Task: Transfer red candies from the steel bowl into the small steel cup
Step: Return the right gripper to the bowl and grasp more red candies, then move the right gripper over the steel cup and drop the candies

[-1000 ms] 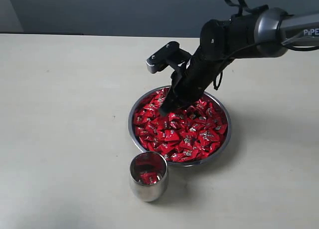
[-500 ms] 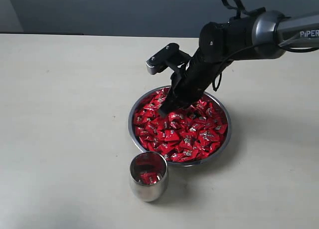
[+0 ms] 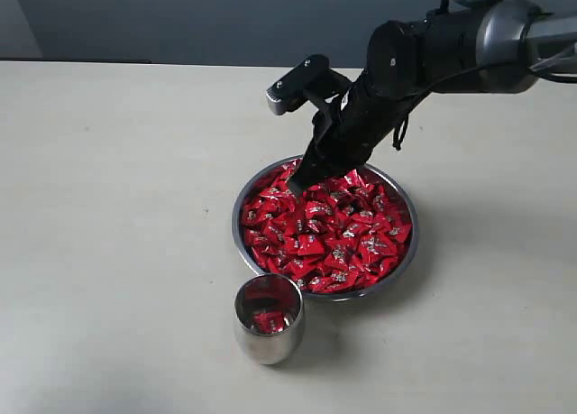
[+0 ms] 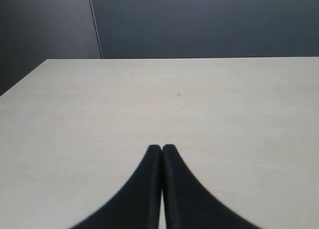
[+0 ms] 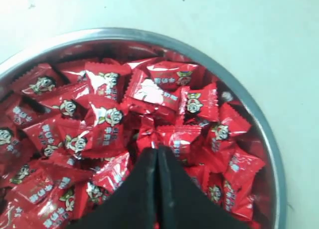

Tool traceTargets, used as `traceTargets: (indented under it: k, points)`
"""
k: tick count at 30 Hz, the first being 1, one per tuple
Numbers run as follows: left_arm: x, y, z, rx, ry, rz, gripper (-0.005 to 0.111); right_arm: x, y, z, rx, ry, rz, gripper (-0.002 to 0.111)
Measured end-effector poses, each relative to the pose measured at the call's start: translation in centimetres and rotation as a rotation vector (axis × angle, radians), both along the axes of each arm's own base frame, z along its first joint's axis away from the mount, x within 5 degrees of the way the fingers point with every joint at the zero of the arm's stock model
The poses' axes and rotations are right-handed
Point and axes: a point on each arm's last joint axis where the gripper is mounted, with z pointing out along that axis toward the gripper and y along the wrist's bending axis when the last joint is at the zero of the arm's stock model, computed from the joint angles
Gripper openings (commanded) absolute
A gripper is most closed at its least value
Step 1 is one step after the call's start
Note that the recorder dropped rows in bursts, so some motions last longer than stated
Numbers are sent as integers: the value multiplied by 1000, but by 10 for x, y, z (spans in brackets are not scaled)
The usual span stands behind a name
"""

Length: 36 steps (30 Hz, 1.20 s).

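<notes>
Fingers (image 3: 303,178) now closed, lifted off red candies (image 3: 338,238).

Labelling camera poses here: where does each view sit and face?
Exterior: off the arms, looking down at steel bowl, small steel cup; right arm shows.
Left wrist: on left arm, facing across table; shut jaws show.
Right wrist: on right arm, looking into red candies; shut jaws show.
Shared: exterior and right wrist, steel bowl.

Lab-style test bench: bare beige tabletop (image 3: 108,207), plain grey wall (image 3: 180,17).
</notes>
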Motion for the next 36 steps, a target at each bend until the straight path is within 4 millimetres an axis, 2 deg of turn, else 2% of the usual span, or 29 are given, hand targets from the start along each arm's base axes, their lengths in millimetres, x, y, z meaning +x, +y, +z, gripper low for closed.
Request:
traceTargets:
  k: [7,11,15,18,20,24,28,33,36]
  points:
    - [0,0,0,0,0,0,0,-4,-13,29,-51,-42,-72,-1]
    - [0,0,0,0,0,0,0,-19,-20,50,-39,34,-108,-1]
    - [0,0,0,0,0,0,0,-43,-14,71,23,119,-36,-1]
    - [0,0,0,0,0,0,0,-81,7,87,18,136,99,-1]
    - [0,0,0,0,0,0,0,-101,19,88,-16,134,180,-1]
    - [0,0,0,0,0,0,0,-121,27,86,-70,159,241,-1]
    - [0,0,0,0,0,0,0,-130,30,87,-59,215,247,-1]
    - [0,0,0,0,0,0,0,-138,25,70,-72,278,244,-1]
    - [0,0,0,0,0,0,0,-138,24,67,-65,275,241,-1]
